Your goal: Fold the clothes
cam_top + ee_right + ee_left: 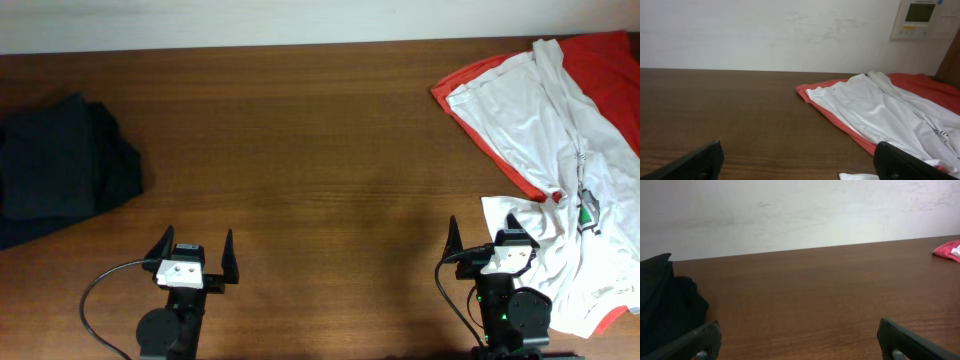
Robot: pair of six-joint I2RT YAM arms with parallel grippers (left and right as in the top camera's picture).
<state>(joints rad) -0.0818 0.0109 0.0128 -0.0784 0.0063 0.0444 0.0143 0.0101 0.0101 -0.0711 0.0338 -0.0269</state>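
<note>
**While both hands wait spread, the white shirt lies unsorted at the right**

Since nothing is gripped yet, the step in hand looks like the very first one: getting hold of the white T-shirt (520,120) and laying it flat on the bare middle of the worktop (300,150).

The left hand (197,240) sits at the near edge with its fingers wide apart and empty, well apart from the shirt. The right hand (485,235) is likewise spread and holds nothing, though a near corner of white fabric lies just beside it (the right wrist view shows a scrap of it low between the fingers).

The T-shirt is rumpled at the far right, draped over a red shirt (600,60). Its long axis runs from the far edge down toward the near right corner, leaning slightly rightward as it comes near. The small green-and-grey graphic (588,208) sits in the nearer half; which end is the collar I cannot tell, as the folds hide it.

The next move, I judge, calls for the right hand to pinch the near white corner alone, without the red cloth beneath, and draw it leftward. Thin fabric may bunch or drag its neighbour along. The black garments (60,160) at far left stay out of it.
</note>
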